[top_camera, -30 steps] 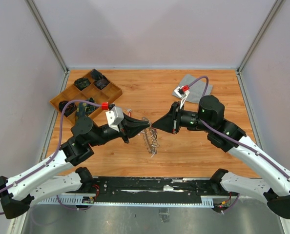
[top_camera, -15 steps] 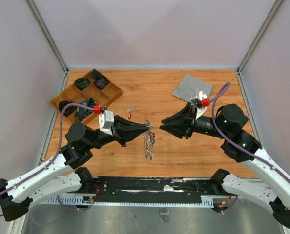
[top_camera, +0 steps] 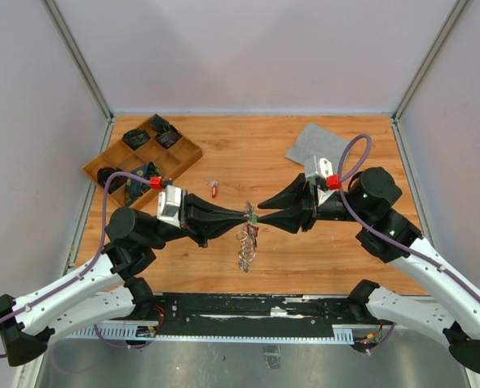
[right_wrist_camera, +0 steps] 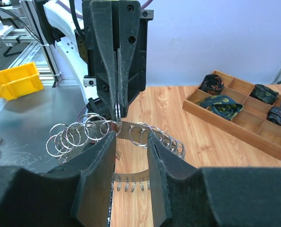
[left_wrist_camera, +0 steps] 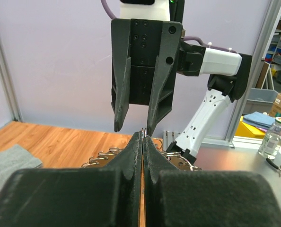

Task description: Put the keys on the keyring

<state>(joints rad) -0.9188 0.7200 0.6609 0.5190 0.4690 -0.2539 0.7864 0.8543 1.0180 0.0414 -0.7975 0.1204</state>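
The keyring [top_camera: 245,246], a thin metal band fringed with small split rings, hangs above the table at the centre. My left gripper [top_camera: 248,215] is shut on one of those small rings at its top, and the left wrist view shows the wire pinched at the tips [left_wrist_camera: 144,135]. My right gripper [top_camera: 261,214] is open and faces the left tip. Its fingers reach almost to the band [right_wrist_camera: 127,132] without closing on it. One key with a red tag [top_camera: 214,190] lies on the wood behind the left gripper. A small greenish bit shows between the two tips; I cannot tell what it is.
A wooden compartment tray [top_camera: 94,168] holding dark items sits at the back left. A grey cloth square [top_camera: 319,145] lies at the back right. Purple-grey walls enclose the table on three sides.
The right gripper has gone from shut to open, drawn back to the right while turning its wrist, then come in again at the left tip. The left gripper stayed shut with the keyring hanging from it.
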